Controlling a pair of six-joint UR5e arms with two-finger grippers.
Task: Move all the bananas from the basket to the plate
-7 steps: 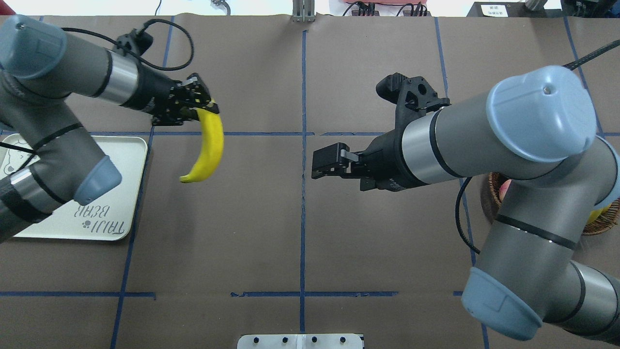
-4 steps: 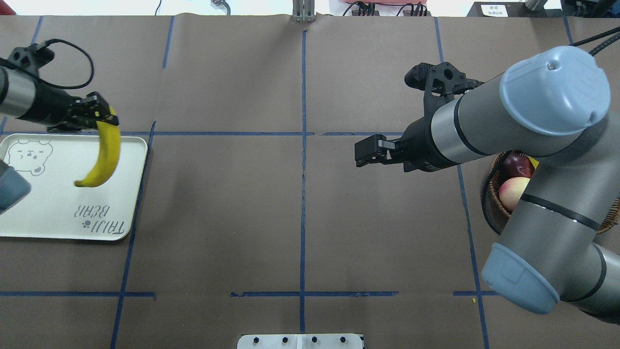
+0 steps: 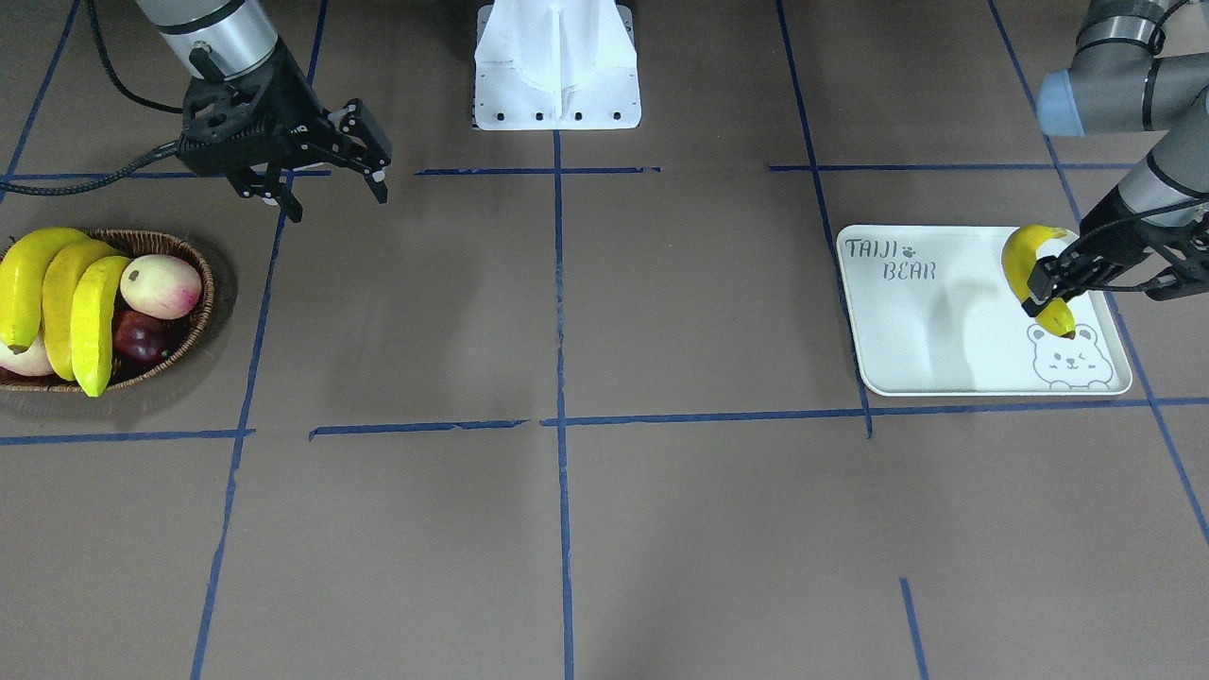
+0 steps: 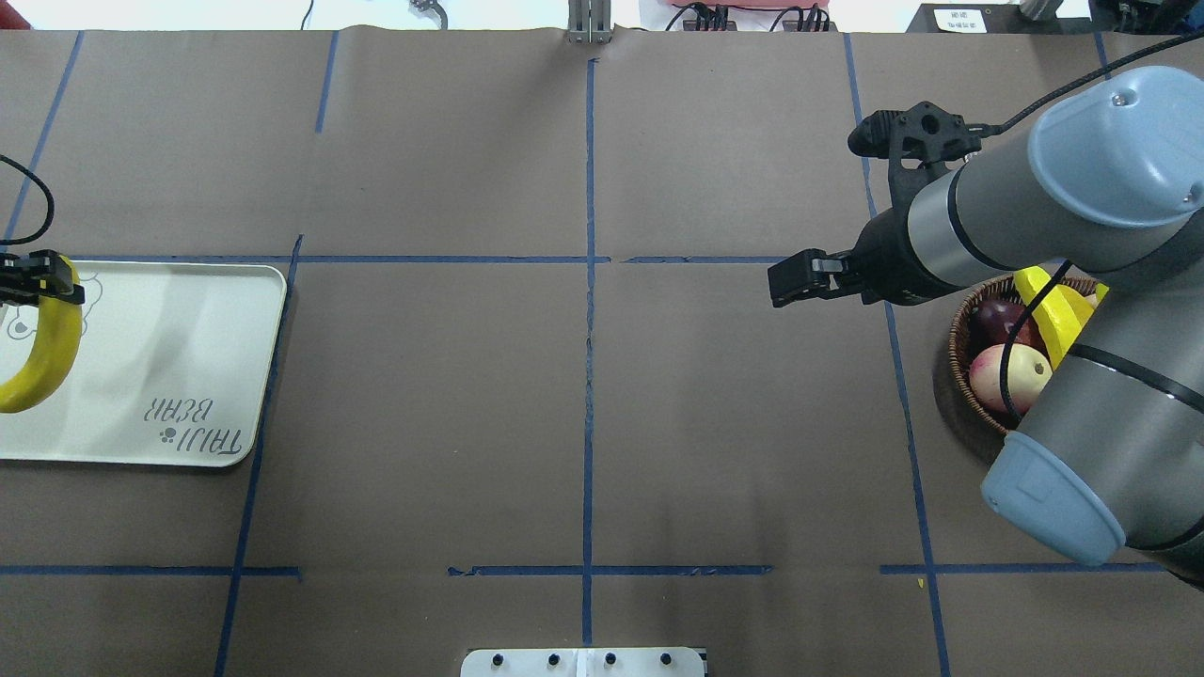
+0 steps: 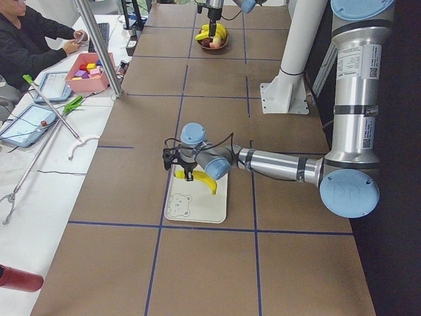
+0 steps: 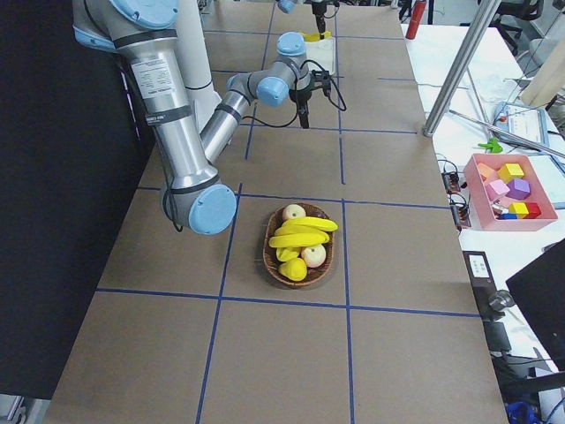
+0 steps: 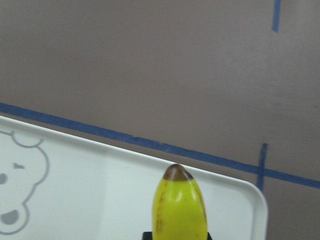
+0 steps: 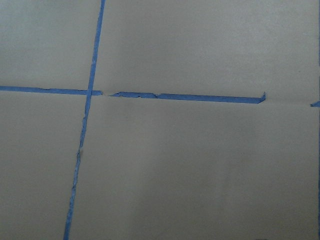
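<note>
One banana is hanging from the left claw, which is pinching it near one end, over the bear-face end of the plate; whether its low tip is touching the plate is not showing clearly. Three more bananas are lying across the basket at the tabletop's other end, piled over a pink-and-yellow peach and a dark red apple. The right claw is hovering short of the basket, fingers spread wide with nothing between them. The risk is probably lying in the release: the banana is long, curved and glossy, the off-white plate is looking smooth and flat with only a low rounded rim, and the fruit is hanging close to that rim, so a drop from any height could be sending it rocking or sliding off onto the tabletop. The braided wicker, rough and cupped, is holding its load far more surely
</note>
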